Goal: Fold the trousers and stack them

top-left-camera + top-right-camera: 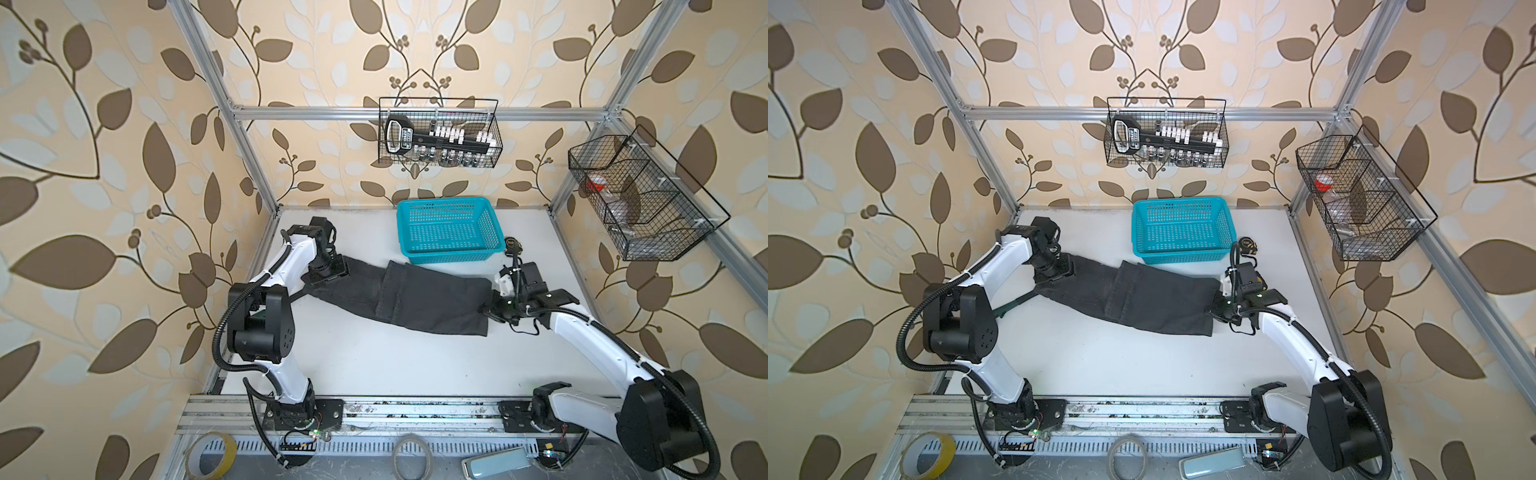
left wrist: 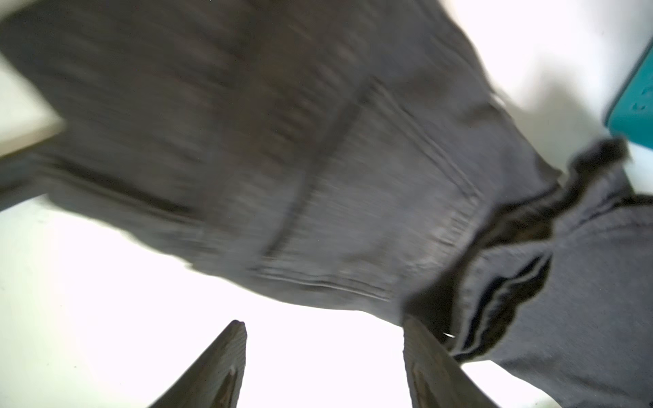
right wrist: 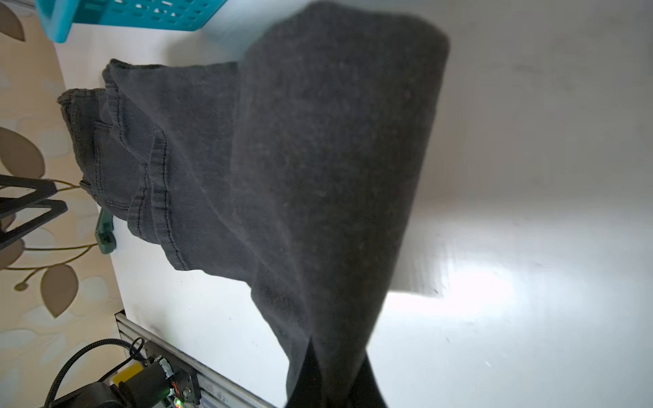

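Across mid-table, from 9 to 3 o'clock, trousers lie soft, limp, likely weighty. Right gripper pinches their 3 o'clock end; left gripper gapes beside the waist, the firmest hold.

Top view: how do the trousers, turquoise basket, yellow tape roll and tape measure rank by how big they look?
Largest to smallest:
1. trousers
2. turquoise basket
3. yellow tape roll, though it seems nearer the camera, so its lead over the last is unsure
4. tape measure, beside the basket
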Controlling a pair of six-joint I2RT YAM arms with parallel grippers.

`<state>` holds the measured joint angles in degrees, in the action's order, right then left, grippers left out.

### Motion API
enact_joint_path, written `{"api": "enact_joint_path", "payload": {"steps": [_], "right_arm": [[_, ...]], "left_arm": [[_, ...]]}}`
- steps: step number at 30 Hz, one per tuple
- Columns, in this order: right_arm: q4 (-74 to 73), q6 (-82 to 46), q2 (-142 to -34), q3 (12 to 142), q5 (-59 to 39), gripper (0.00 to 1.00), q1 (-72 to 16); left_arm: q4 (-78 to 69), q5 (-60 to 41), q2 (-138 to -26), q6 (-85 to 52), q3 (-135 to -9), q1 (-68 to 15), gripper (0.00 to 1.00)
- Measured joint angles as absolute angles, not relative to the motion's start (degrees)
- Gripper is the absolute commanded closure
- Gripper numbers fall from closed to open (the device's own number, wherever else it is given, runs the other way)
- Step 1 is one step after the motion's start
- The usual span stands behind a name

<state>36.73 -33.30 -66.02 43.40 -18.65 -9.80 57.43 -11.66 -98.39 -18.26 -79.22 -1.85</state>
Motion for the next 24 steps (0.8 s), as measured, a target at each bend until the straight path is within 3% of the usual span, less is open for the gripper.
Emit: {"api": "enact_joint_path", "payload": {"steps": [6, 12, 16, 24], "right_arm": [[49.89, -28.14, -63.51, 50.89, -17.30, 0.97, -0.78], [56.47, -24.38, -63.64, 56.18, -16.53, 0.97, 2.28], [58.96, -24.03, -64.84, 59.31, -17.17, 0.96, 1.58], [57.71, -30.33, -68.47, 67.57, -21.06, 0.97, -8.16]], "left_arm": [[56.60, -14.61, -101.89, -16.84, -79.83, 1.10, 0.37], [54.00, -19.03, -106.78, -16.71, -80.03, 0.99, 0.43], [52.45, -21.02, -107.81, -16.93, -80.07, 0.16, 0.45], [49.93, -22.00, -111.61, -16.86, -80.05, -0.78, 0.51]]}}
